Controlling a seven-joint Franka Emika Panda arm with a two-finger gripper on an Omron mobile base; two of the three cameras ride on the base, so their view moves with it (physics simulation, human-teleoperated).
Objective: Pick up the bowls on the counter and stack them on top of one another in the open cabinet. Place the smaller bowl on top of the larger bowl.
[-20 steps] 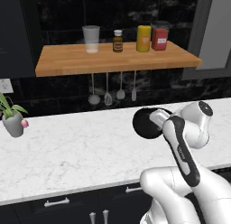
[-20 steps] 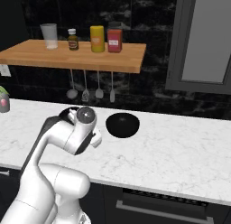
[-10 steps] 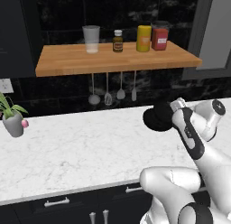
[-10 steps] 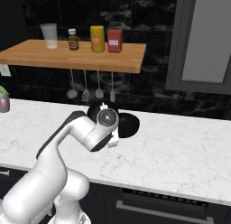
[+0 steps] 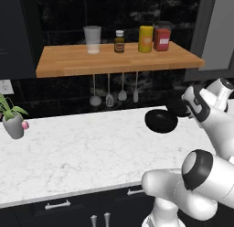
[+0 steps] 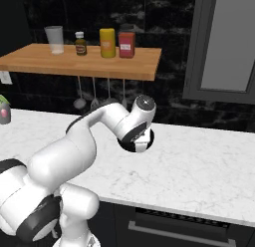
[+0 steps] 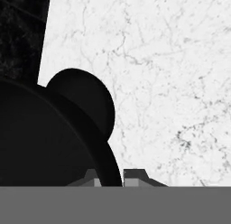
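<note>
My gripper [image 7: 113,175] is shut on the rim of a black bowl [image 7: 45,142], which bulks large at the lower left of the hand view. That held bowl [image 5: 161,121] hangs well above the white marble counter [image 5: 91,153], left of my gripper [image 5: 179,109], and looks like the wider one. A second, dome-like black bowl [image 7: 83,101] sits on the counter just beyond it, near the dark wall. In the right base view my hand covers most of the bowls [image 6: 128,145]. The wooden shelf [image 5: 68,61] runs above the counter.
On the shelf stand a glass [image 5: 92,39], a small bottle [image 5: 119,41], a yellow canister [image 5: 146,38] and a red one [image 5: 162,37]. Utensils [image 5: 109,91] hang under it. A potted plant [image 5: 13,125] sits far left on the counter.
My arm has swung to the right along the counter, carrying the held bowl with it toward the second bowl. The shelf and its items have not moved.
</note>
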